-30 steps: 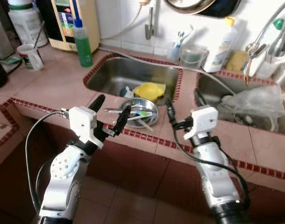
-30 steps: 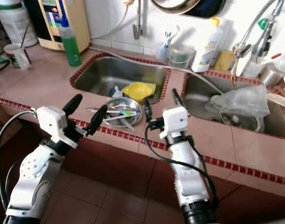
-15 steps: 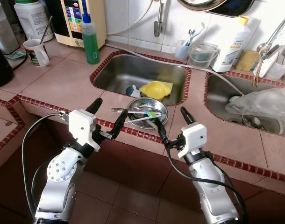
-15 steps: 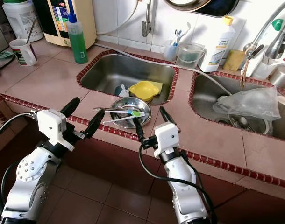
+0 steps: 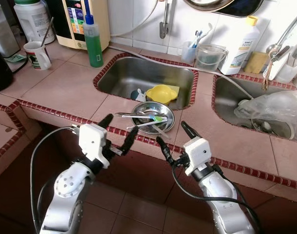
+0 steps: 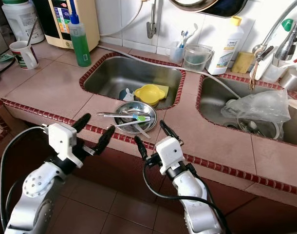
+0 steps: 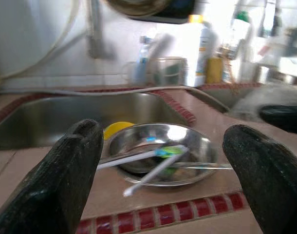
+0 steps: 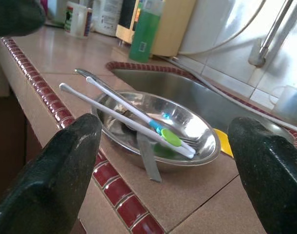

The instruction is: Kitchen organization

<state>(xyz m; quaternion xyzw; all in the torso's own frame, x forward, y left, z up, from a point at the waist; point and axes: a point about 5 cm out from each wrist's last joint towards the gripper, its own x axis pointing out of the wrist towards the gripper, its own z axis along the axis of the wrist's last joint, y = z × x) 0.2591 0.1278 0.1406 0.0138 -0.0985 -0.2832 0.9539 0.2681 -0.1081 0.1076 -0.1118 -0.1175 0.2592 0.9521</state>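
Pink-tiled worktop (image 5: 56, 90), edged in red: a steel bowl (image 5: 164, 117) holding toothbrushes (image 5: 151, 120) and cutlery sits at the front edge, just before the left sink (image 5: 139, 78). Left claw (image 5: 118, 132) and right claw (image 5: 170, 136) hover in front of the edge, both spread wide, gripping nothing.

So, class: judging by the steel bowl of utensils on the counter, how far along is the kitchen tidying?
Nothing looks done yet: the steel bowl sits on the counter edge with toothbrushes and cutlery across it. In hand: nothing; the left gripper and right gripper hover open in front of the bowl. Left: grasping and putting everything away, including the yellow bowl in the sink.
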